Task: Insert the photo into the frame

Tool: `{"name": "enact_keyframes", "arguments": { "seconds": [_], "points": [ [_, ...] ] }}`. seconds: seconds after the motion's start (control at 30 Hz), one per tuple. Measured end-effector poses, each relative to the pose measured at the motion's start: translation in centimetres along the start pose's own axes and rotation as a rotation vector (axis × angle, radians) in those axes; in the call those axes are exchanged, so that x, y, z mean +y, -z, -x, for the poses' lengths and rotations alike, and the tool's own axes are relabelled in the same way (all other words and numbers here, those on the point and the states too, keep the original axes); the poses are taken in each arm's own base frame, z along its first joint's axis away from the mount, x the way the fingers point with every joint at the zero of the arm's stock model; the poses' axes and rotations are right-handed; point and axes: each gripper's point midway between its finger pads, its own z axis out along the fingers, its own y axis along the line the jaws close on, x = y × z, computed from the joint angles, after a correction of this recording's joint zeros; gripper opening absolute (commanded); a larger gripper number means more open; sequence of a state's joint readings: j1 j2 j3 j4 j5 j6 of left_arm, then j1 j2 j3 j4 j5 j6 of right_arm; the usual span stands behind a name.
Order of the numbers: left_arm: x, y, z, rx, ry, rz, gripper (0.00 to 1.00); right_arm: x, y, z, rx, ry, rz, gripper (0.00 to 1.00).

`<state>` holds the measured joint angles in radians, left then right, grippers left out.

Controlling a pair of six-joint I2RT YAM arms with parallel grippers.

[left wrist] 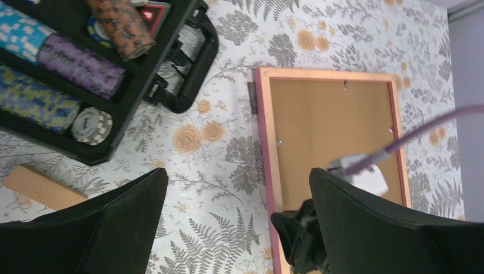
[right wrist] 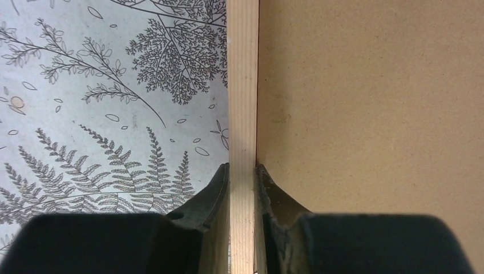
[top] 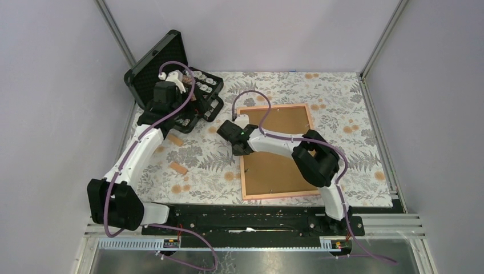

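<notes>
The frame (top: 279, 194) lies flat at the middle right of the table, back side up, its brown backing board (top: 282, 123) filling the pinkish-orange border. My right gripper (top: 238, 142) is shut on the frame's left border (right wrist: 242, 85), one finger outside on the cloth and one inside on the backing board (right wrist: 371, 114). My left gripper (left wrist: 238, 174) is open and empty, held high over the cloth between the black case and the frame (left wrist: 265, 142). The photo is not in view.
An open black foam-lined case (top: 154, 63) with rolls of poker chips (left wrist: 80, 65) stands at the back left. Two small wooden blocks (top: 178, 168) (top: 175, 140) lie on the floral cloth left of the frame. Walls close in the left and right sides.
</notes>
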<state>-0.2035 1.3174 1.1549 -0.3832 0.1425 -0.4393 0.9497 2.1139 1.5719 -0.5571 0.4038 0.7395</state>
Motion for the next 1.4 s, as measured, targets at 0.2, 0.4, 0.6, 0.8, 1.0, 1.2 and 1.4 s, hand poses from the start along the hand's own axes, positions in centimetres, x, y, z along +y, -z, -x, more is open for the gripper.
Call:
{"name": "enact_keyframes", "arguments": {
  "seconds": [0.2,0.4,0.6,0.8,1.0,1.2,1.4],
  "points": [
    [2.1,-0.7,-0.1,0.009,0.092,-0.010,0.98,-1.5,1.8,-0.9,-0.042,0.019,0.077,0.00],
    [0.6,-4.0,-3.1,0.149,0.181,-0.161,0.95,-2.7,6.3,-0.5,-0.107,0.008,0.198,0.00],
    [0.5,-5.2,-6.8,0.260,0.281,-0.216,0.95,-3.4,7.3,-2.1,-0.145,0.003,0.314,0.00],
    [0.0,-5.7,-7.9,0.241,0.370,-0.257,0.95,-5.6,6.3,-6.2,-0.151,0.080,0.379,0.00],
    [-1.0,-6.2,-9.8,0.240,0.455,-0.280,0.96,-6.5,5.5,-8.5,-0.179,0.214,0.451,0.00],
    [-2.3,-6.3,-10.6,0.243,0.477,-0.305,0.96,-6.0,5.6,-8.7,-0.196,0.340,0.497,0.00],
    [-2.2,-7.3,-10.6,0.236,0.502,-0.310,0.97,-5.5,6.2,-7.9,-0.199,0.371,0.502,0.00]
  ]
}}
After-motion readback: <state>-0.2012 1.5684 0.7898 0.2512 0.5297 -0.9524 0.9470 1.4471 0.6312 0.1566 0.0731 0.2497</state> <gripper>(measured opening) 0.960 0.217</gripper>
